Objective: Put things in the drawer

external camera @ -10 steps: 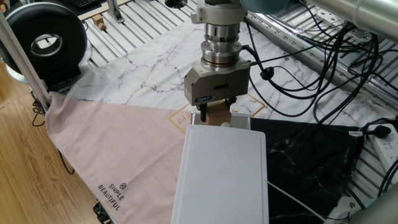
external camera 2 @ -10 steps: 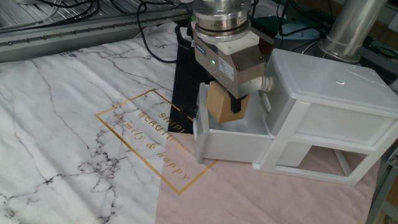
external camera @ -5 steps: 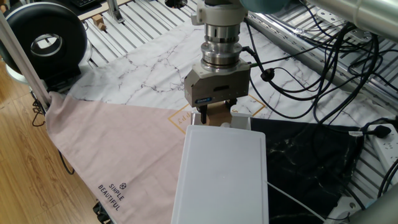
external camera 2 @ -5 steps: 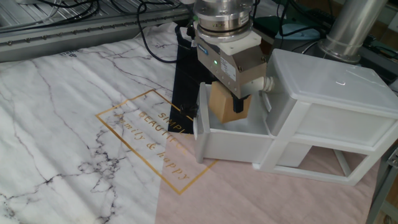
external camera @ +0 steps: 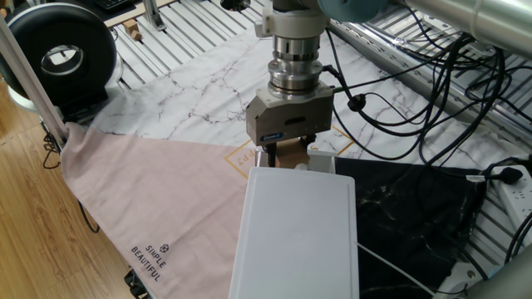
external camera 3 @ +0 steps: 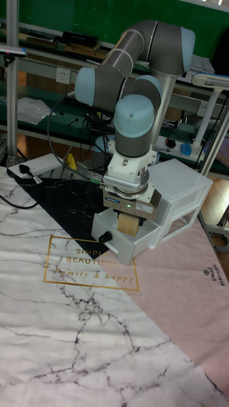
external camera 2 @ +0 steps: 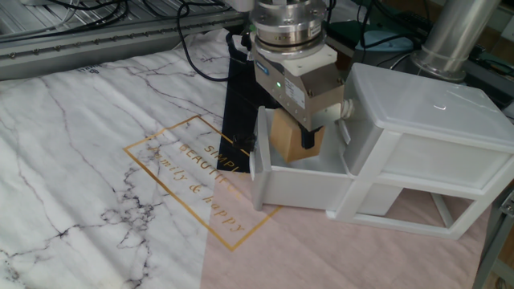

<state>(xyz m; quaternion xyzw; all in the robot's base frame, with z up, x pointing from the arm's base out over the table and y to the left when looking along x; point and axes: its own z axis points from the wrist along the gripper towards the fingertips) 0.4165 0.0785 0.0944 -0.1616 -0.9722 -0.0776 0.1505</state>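
A single robot arm reached down at a slant over the open drawer [external camera 2: 299,178] of a white plastic drawer unit [external camera 2: 418,144] standing on a desk covered by a cloth with marble, pink and black panels. The gripper [external camera 2: 303,138] had its fingers [external camera 2: 307,138] closed on a small light-brown wooden cube [external camera 2: 291,138], one dark finger showing against the cube's front face in the other fixed view. Relative to the drawer, the cube hung directly above the open tray, between the tray's front panel and the body of the unit; its lower edge looked level with or just below the tray's rim, though whether it touched the tray floor could not be told. The cube sat squarely beneath the gripper body, so the fingers and cube shared one slanting line pointing down into the tray. In the tall fixed view the drawer's small dark knob [external camera 3: 105,236] faced out toward the marble side of the cloth, with the cube [external camera 3: 126,224] just behind and above it. In one fixed view, taken from behind the unit, only the cube's top [external camera: 290,149] showed beyond the unit's flat lid [external camera: 298,228]. Judging from this, the next step was the cube's release into the tray. A round black device [external camera: 58,55] stood well away from the drawer, at the desk's far corner.
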